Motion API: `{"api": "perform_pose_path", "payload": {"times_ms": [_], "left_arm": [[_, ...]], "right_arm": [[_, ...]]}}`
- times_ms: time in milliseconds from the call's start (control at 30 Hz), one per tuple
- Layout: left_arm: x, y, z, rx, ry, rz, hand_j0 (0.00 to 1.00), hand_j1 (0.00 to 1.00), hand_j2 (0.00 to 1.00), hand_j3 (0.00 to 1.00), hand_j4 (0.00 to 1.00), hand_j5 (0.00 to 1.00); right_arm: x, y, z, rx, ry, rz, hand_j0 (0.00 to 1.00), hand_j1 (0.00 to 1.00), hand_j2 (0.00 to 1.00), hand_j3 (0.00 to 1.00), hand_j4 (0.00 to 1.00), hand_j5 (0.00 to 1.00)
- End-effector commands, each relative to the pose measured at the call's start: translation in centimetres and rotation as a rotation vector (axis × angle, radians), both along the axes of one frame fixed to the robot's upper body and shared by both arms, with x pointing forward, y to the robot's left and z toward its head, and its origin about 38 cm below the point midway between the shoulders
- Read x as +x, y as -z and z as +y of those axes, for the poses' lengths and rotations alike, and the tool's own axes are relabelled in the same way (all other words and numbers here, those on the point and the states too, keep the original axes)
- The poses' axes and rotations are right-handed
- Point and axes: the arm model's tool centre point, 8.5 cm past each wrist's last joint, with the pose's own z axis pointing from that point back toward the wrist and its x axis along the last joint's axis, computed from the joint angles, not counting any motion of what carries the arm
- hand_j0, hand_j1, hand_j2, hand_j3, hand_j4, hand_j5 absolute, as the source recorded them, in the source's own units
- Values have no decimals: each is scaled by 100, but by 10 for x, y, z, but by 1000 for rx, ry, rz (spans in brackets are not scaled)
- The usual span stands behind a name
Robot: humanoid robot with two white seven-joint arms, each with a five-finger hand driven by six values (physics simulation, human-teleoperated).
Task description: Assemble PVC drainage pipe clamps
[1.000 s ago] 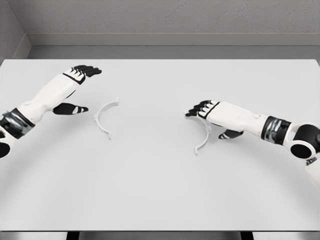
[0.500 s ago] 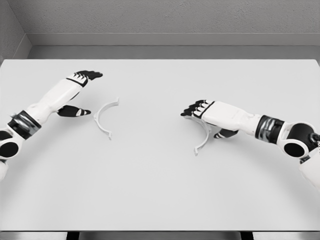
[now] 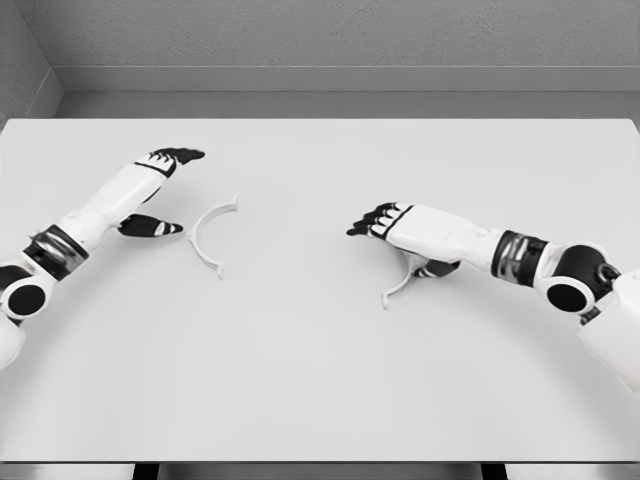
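Observation:
Two white half-ring pipe clamp pieces lie flat on the white table [image 3: 320,380]. The left clamp half [image 3: 203,238] curves open toward the right. My left hand [image 3: 160,190] hovers just left of it, open, with fingers stretched out and the thumb [image 3: 150,226] pointing at the clamp. The right clamp half [image 3: 397,288] is partly hidden under my right hand [image 3: 385,222], which is over its upper end, fingers extended and slightly bent, holding nothing. Only the lower tail of that clamp shows.
A grey wall and floor strip run behind the table's far edge [image 3: 320,120]. The table's front edge lies near the bottom of the view.
My right hand has slid left over the right clamp half, which has shifted slightly left with it. My left hand has eased slightly rightward beside its clamp.

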Motion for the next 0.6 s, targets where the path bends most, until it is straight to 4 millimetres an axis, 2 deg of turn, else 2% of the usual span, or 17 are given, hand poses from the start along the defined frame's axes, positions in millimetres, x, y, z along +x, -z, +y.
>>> {"api": "perform_pose_path", "payload": {"times_ms": [0,167,400,567], "left_arm": [[0,7,-4,-14,-2,17,100,100,100,100,100,100],[1,11,-9,-24,1,24,100,100,100,100,100,100],[3,11,-5,-23,-12,28,100,100,100,100,100,100],[4,12,-14,-38,-2,26,100,100,100,100,100,100]], "right_arm": [[0,1,3,8,-1,5,100,100,100,100,100,100],[3,-1,15,16,-19,1,100,100,100,100,100,100],[8,-3,25,17,-29,0,100,100,100,100,100,100],[13,-4,29,9,-27,-11,100,100,100,100,100,100]]}}
